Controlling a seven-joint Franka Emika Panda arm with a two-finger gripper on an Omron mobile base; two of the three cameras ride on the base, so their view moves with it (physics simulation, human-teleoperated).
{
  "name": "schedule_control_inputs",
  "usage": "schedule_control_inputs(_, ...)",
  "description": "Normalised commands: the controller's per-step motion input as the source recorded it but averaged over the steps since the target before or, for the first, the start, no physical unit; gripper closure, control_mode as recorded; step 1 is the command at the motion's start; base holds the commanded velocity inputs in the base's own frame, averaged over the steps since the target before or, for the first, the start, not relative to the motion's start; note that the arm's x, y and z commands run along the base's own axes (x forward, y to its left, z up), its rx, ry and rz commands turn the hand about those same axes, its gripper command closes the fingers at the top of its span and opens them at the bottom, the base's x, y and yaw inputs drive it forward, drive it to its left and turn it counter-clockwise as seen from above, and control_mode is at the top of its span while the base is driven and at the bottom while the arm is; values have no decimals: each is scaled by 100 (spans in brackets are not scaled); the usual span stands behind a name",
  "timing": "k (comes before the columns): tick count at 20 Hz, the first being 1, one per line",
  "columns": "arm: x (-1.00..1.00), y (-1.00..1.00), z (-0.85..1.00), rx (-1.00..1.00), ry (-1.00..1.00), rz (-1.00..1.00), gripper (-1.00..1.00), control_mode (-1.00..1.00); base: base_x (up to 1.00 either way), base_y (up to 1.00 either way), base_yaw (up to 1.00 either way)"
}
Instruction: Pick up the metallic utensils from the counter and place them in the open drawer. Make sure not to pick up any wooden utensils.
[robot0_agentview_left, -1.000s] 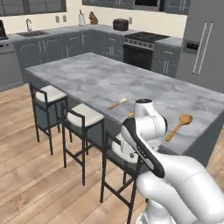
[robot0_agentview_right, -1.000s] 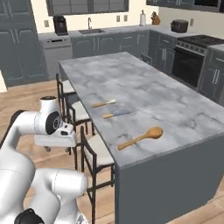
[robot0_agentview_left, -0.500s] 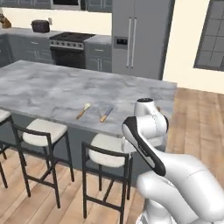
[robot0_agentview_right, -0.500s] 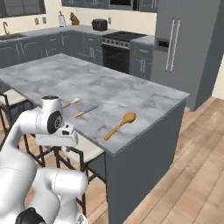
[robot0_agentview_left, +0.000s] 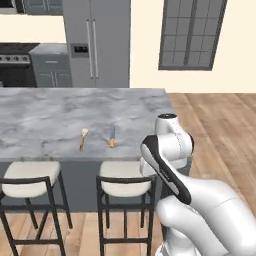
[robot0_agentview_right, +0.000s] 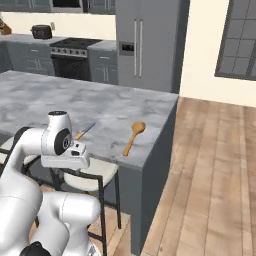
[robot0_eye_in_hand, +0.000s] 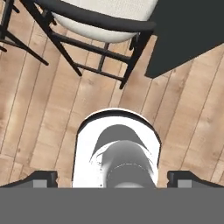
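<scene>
Hand view: fingers (robot0_eye_in_hand: 112, 179) wide (over floor), knife (robot0_agentview_left: 111, 135) up on counter (robot0_agentview_left: 50, 115).

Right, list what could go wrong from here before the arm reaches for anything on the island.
1. The orange-handled knife lies close beside the cream-headed wooden spoon; a sloppy reach could take the wrong one.
2. The large wooden spoon lies near the counter end, so a sweeping arm might knock it off.
3. The open tool points down at the floor by a stool; swinging up could clip the stool or the counter's edge.
</scene>
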Motion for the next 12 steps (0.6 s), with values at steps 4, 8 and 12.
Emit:
schedule_control_inputs(4,0,0,0,0,0,0,-100,100,1,96,-37)
schedule_control_inputs(8,0,0,0,0,0,0,-100,100,18,55,-22)
schedule_control_inputs(12,0,0,0,0,0,0,-100,100,30,5,-19)
